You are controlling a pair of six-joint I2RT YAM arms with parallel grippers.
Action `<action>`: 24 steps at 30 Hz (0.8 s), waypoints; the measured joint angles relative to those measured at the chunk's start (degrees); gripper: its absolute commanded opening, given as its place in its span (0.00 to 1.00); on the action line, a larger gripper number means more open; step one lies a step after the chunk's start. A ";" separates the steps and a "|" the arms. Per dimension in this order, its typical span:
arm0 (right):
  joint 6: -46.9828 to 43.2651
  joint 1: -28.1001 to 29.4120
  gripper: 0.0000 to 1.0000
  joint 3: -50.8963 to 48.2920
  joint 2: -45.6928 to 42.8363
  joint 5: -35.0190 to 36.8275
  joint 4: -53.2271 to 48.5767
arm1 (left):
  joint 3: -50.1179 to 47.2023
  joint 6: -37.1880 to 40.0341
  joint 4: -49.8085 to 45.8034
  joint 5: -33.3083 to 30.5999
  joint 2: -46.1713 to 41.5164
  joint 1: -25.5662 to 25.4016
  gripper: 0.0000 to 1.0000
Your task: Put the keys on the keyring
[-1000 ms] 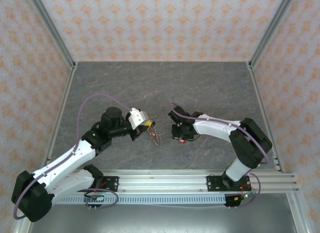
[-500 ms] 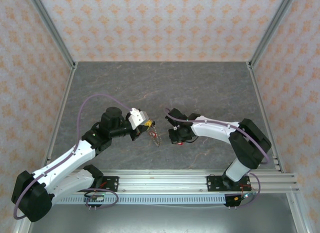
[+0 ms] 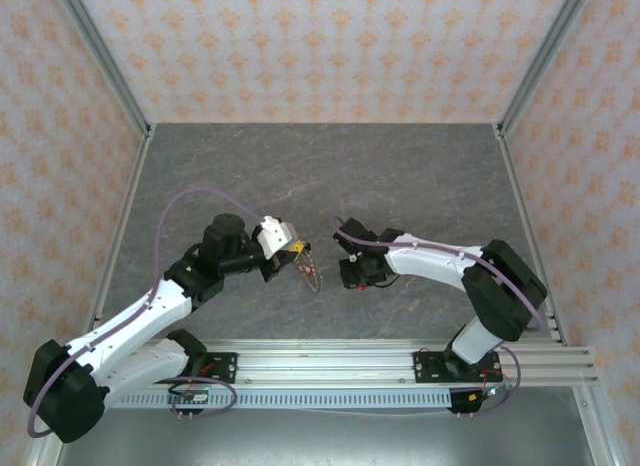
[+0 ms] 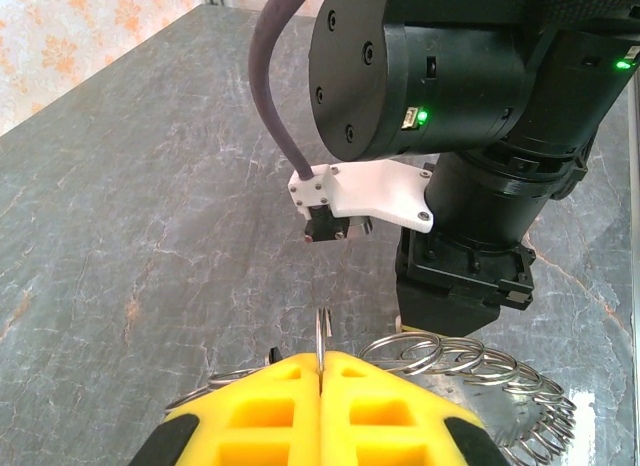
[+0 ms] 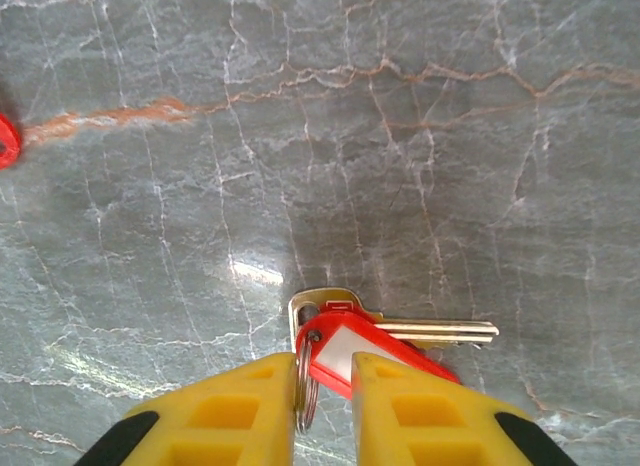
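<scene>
The left arm's fingers [image 4: 322,358] are pressed together on the thin grey wire of the keyring [image 4: 320,331], which stands up out of the seam between the two yellow pads. A coil of wire loops [image 4: 480,371] lies just to the right of them. From above, these fingers [image 3: 296,250] sit left of the middle of the grey marbled worktop [image 3: 400,176], and the keyring [image 3: 311,275] hangs below and just to their right, with small reddish pieces on it. The right arm reaches in from the right, and its fingers [image 3: 352,276] point down at the worktop near the keyring but apart from it. In the right wrist view the yellow fingers [image 5: 325,371] stand a little apart. The small split ring [image 5: 305,386] of a brass key [image 5: 420,332] and the end of its red tag [image 5: 365,351] sit in the gap between them. Key and tag lie flat on the stone, the blade pointing right. The pads do not pinch the tag but merely straddle it. A bit of another red object [image 5: 5,141] shows at the left edge, well apart from the key.
</scene>
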 measured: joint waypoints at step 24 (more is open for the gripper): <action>0.35 0.00 0.14 0.00 0.68 -0.59 0.48 | 0.00 0.00 -0.02 0.02 0.28 0.00 0.00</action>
